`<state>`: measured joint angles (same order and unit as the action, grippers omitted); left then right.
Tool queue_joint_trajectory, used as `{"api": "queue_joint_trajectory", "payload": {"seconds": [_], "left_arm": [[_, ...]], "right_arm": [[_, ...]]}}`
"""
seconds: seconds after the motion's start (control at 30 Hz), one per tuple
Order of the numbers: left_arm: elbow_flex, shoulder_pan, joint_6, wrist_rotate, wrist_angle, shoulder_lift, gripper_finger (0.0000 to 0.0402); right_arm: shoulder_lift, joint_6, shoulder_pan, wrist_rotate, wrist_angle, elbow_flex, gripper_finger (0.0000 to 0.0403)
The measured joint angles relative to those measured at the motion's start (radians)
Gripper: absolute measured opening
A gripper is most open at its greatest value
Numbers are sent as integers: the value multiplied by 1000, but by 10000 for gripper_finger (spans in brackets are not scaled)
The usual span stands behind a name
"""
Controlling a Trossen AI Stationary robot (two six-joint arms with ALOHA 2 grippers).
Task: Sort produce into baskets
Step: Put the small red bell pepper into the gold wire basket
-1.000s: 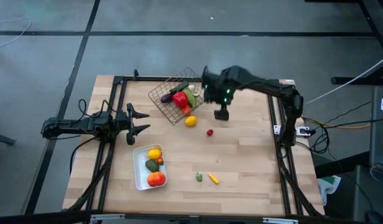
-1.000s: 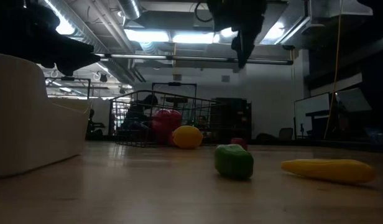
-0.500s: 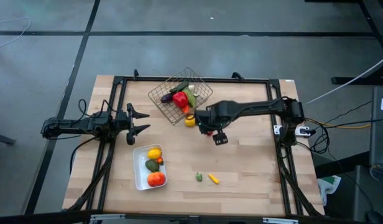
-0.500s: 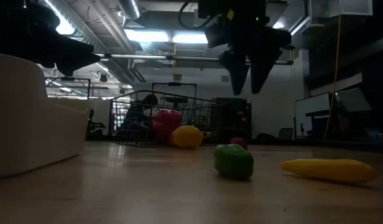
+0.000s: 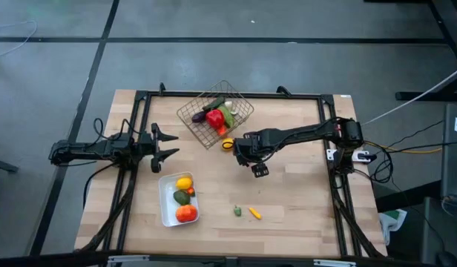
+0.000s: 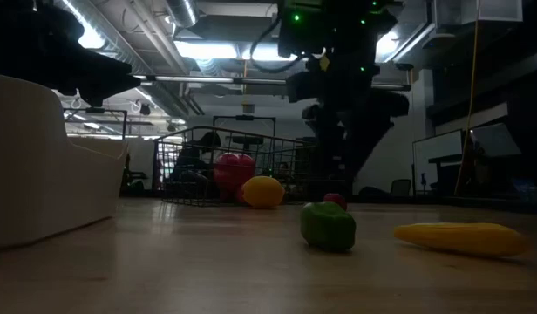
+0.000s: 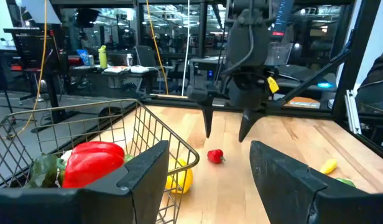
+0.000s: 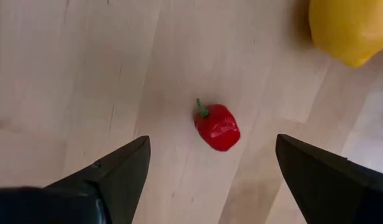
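We found the right gripper (image 7: 224, 127) poised directly above a small red fruit (image 8: 217, 127) on the table (image 5: 303, 193), fingers spread wide on either side of it and touching nothing. A lemon (image 5: 227, 144) lay just beside the wire basket (image 5: 190, 116), which held a red pepper (image 5: 214, 118) and green produce. The white tray (image 5: 164, 208) contained four pieces. The left gripper (image 5: 171, 144) rested at the table's left edge, fingers apart and empty.
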<state>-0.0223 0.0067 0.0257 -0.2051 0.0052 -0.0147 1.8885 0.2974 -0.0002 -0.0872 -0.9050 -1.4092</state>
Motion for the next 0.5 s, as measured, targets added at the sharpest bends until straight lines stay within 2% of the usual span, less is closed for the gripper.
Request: {"api": "queue_joint_trajectory", "payload": {"seconds": [0.4, 0.5], "left_arm": [[0, 0, 0, 0, 0, 0, 221], [0, 0, 0, 0, 0, 0, 221]], "right_arm": [[0, 1, 0, -36, 184, 112, 341], [0, 1, 0, -36, 206, 139, 330]]}}
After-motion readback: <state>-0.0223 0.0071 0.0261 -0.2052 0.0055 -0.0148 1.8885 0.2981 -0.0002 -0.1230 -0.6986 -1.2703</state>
